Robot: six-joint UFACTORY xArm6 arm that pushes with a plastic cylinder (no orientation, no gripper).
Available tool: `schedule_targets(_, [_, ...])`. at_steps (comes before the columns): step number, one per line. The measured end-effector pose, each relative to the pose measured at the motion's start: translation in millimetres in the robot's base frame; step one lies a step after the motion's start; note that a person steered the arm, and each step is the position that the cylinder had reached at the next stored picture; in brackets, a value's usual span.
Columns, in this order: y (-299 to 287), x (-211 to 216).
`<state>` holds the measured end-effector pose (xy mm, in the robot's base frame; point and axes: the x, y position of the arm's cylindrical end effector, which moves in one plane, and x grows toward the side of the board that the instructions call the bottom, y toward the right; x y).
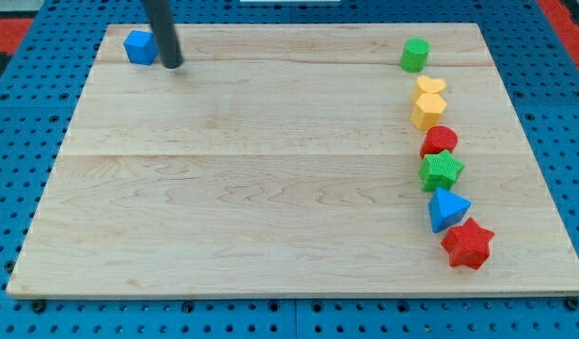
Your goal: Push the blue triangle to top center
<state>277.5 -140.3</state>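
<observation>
Now my tip (173,66) sits upper left, just beside the blue cube (139,46). No end effector shows. The blue triangle (447,208) lies lower right on the bench (251,188).

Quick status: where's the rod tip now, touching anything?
No gripper. My tip sits just right of the blue cube-like block at top left; contact cannot be told. Holding nothing.

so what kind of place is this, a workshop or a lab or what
Most likely a robotics lab bench. A wooden board sits on a blue perforated base. Small coloured blocks, such as the blue triangle, lie on the board. My tip rests just right of a blue block at top left.
</observation>
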Motion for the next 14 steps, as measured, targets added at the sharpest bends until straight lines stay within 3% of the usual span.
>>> schedule_targets(1, [49,-13])
schedule_targets(3, [49,-15])
schedule_targets(4, [83,-61])
schedule_targets(6, [200,-84])
schedule_targets(7, [324,-81])
schedule_targets(8, [413,-51])
schedule_targets(9, [429,65])
schedule_targets(10, [420,161])
schedule_targets(11, [367,232])
schedule_targets(13, [223,253])
schedule_targets(14, [218,254])
